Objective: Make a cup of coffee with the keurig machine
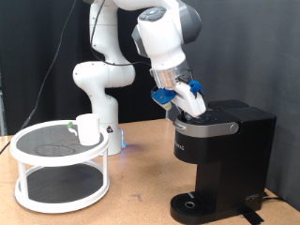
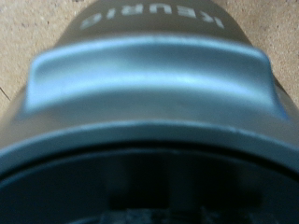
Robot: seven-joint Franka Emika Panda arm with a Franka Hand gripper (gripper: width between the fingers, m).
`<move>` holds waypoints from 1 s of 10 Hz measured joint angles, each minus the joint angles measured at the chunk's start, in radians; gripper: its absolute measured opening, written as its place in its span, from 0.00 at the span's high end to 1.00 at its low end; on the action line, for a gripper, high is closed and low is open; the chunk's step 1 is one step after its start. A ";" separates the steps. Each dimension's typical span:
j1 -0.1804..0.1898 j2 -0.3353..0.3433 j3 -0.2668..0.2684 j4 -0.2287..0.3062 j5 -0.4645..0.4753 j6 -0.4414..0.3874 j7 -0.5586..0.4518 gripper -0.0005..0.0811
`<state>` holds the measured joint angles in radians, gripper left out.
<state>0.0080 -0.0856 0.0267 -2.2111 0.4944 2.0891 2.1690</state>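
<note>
Backdrop: dark curtain is hanging behind the white arm (image 1: pixel 141 47), with a black cable trailing down it toward the exterior view's left.
Surface: wooden table (image 1: pixel 131 202) is carrying everything in the scene.
Keurig machine: the keurig machine (image 1: pixel 225 159) is standing on the table at the exterior view's right, its round drip tray base sitting at the bottom front.
Gripper: the gripper (image 1: pixel 197 108) is pressing down against the top front of the keurig machine, at its lid; blue parts are showing on the hand just above the contact.
Gripper fingers: they are hiding against the dark lid, so I cannot tell whether they are spread or closed.
Wrist view: the camera is looking straight down on the machine's domed lid handle (image 2: pixel 149 79), blurred and filling the picture, with the brand lettering showing at the far edge.
Cup: the cup (image 1: pixel 88 129) is standing upright on the upper shelf of a round two-tier white rack (image 1: pixel 61 169) at the exterior view's left, well apart from the gripper and the machine.
</note>
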 joint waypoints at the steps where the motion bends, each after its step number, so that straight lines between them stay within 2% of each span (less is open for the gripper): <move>1: 0.000 -0.009 0.000 -0.010 0.023 0.000 -0.022 0.99; 3: 0.000 -0.035 0.000 -0.028 0.060 0.000 -0.041 0.99; 6: 0.000 -0.090 -0.001 -0.035 0.186 0.009 -0.090 0.99; 7: 0.000 -0.088 -0.001 -0.036 0.175 0.008 -0.088 0.99; 8: 0.000 -0.090 0.000 -0.047 0.194 0.042 -0.090 0.99; 10: -0.001 -0.128 -0.006 -0.115 0.273 0.095 -0.092 0.99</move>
<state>0.0069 -0.2137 0.0204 -2.3260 0.7674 2.1846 2.0770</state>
